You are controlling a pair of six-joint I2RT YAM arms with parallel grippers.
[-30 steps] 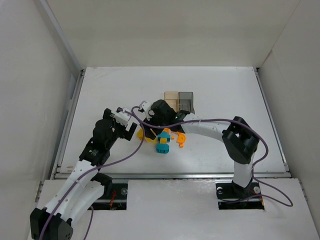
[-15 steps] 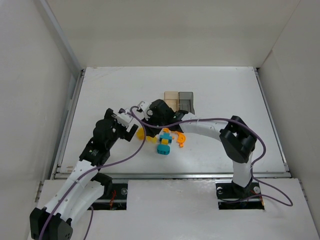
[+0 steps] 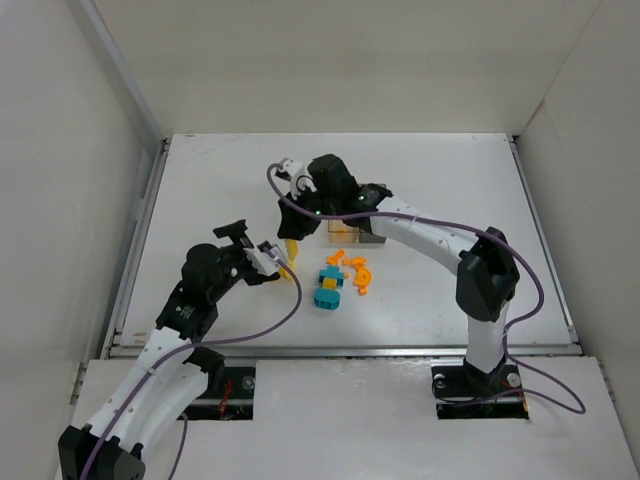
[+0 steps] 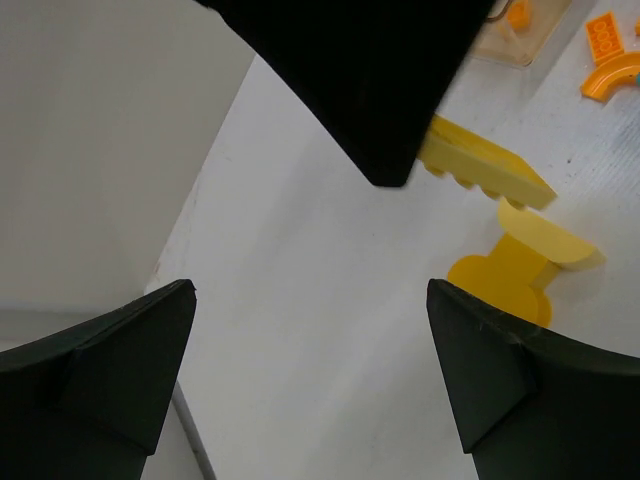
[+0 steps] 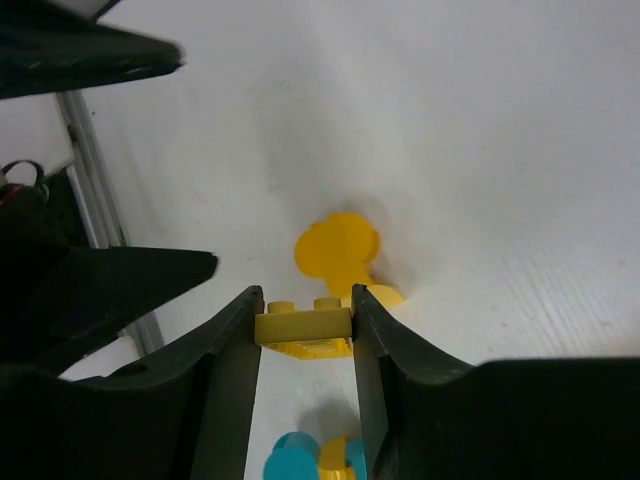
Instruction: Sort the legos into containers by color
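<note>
My right gripper [image 3: 290, 244] is shut on a yellow brick [image 5: 303, 328] and holds it above the table; the brick also shows in the left wrist view [image 4: 485, 170]. Under it lies a yellow flower-shaped piece [image 5: 338, 250], also in the left wrist view [image 4: 520, 270]. My left gripper [image 3: 258, 243] is open and empty, just left of the held brick. Teal-blue pieces [image 3: 325, 296] and orange pieces [image 3: 359, 270] lie in front of the bins. The amber bin [image 3: 338, 233] and grey bin [image 3: 373, 238] are mostly hidden behind my right arm.
White walls close in the table on the left, back and right. A metal rail [image 3: 140, 250] runs along the table's left edge. An orange brick [image 4: 603, 35] and a curved orange piece [image 4: 612, 76] lie near the amber bin's corner [image 4: 520, 35].
My right gripper has risen and moved toward the back with the yellow brick between its fingers. My left gripper has stayed nearly in place and turned.
</note>
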